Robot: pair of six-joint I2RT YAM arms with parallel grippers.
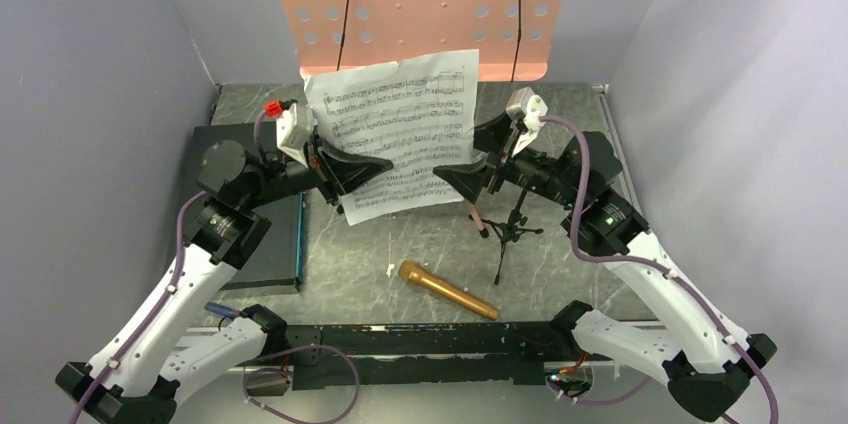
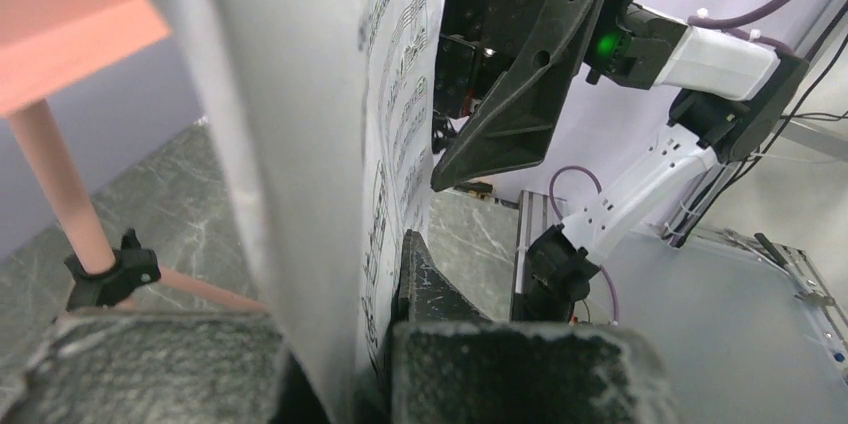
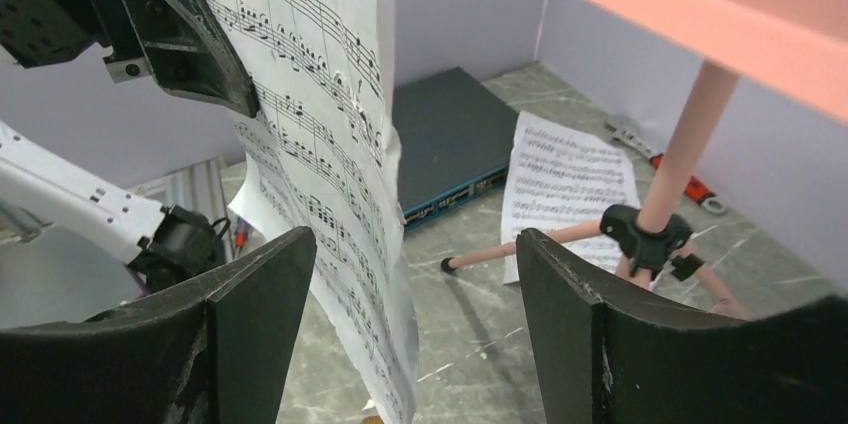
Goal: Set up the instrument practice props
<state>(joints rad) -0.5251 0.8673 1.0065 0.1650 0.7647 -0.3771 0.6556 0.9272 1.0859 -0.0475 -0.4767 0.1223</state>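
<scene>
Left claw (image 1: 372, 166): clamped on the 9 o'clock edge of the sheet-music page (image 1: 400, 114) (paper is seen pinched between the pads in the wrist view).
Right claw (image 1: 452, 176): jaws spread wide; the page's 3 o'clock edge hangs in the gap, unclamped.
Page position: held upright off the table (image 1: 350, 264), in front of the pink music stand (image 1: 420, 4) at 12 o'clock.
Second page (image 3: 570, 184): laid flat by the stand's legs, beside the dark case (image 3: 450, 134).
Microphone (image 1: 447, 289): laid on the table at 6 o'clock.
Mic stand (image 1: 508, 229): upright, at 4 o'clock.

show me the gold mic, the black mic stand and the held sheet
gold microphone (image 1: 448, 290): top view, mid-body
black mic stand (image 1: 511, 231): top view, leg hub
sheet music page (image 1: 400, 129): top view, page centre
</scene>
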